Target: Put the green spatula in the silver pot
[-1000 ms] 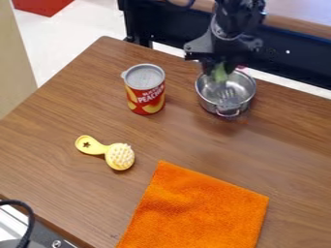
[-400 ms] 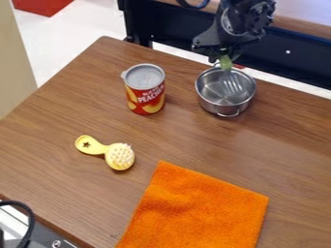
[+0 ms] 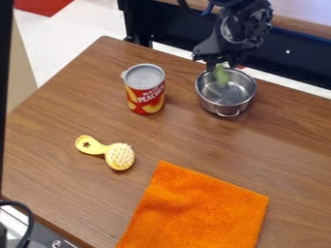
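The green spatula (image 3: 221, 76) is showing as a blurred green shape directly below the tool (image 3: 218, 66), over the far part of the silver pot's opening; whether it is touching the bottom, I cannot tell. How far open the tool is, and whether it is holding the spatula, I cannot tell either. The tool is hanging down from the far side and is hiding part of the pot's far rim.

The silver pot (image 3: 225, 103) is standing upright at the far right of the desk (image 3: 65, 116), with a wire handle facing near. A small red patch (image 3: 241, 67) is peeking out just beside its far rim.

To the pot's left, a red and yellow can (image 3: 144, 97) is standing upright with a gap between them, its pale top facing up. Nearer and farther left, a yellow-handled brush (image 3: 119, 156) is lying with its pale bristles up. An orange cloth (image 3: 200, 208) is spreading flat over the near middle, well apart from the pot. At the near left corner, a black cable (image 3: 30, 215) is curving beside the desk.
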You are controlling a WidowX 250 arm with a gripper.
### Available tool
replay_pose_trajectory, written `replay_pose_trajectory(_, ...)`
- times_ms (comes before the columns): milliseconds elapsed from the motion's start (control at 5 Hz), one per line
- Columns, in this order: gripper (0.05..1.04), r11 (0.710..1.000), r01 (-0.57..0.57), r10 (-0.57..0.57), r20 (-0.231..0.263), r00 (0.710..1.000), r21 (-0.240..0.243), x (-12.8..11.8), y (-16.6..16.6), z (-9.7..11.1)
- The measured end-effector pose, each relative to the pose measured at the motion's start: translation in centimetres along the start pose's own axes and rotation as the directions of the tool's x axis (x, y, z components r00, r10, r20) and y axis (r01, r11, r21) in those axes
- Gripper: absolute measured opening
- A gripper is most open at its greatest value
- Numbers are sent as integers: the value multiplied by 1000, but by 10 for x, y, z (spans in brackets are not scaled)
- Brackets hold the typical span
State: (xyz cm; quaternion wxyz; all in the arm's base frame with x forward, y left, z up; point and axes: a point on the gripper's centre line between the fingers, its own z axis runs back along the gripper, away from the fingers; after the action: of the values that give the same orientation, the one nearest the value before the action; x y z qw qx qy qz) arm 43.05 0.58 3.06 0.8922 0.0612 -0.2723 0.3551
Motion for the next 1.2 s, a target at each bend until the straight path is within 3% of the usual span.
replay_pose_trajectory(200, 988, 1000, -26, 26, -15, 1000, 10, 0, 4, -1)
replay_pose_trajectory(400, 999, 998, -49, 49, -25, 998, 28, 0, 8, -1)
replay_pose_trajectory(600, 999, 997, -76, 76, -32, 997, 6, 6, 7, 17)
replay_pose_trajectory(800, 999, 1000, -12, 11, -111, 994, -4, -7, 7, 36)
replay_pose_trajectory(1000, 999, 991, 130, -134, -206, 969, -32, -32, 6, 47)
replay_pose_trajectory(1200, 999, 935, 320, -353, -340, 871, -151, -67, 9, 54)
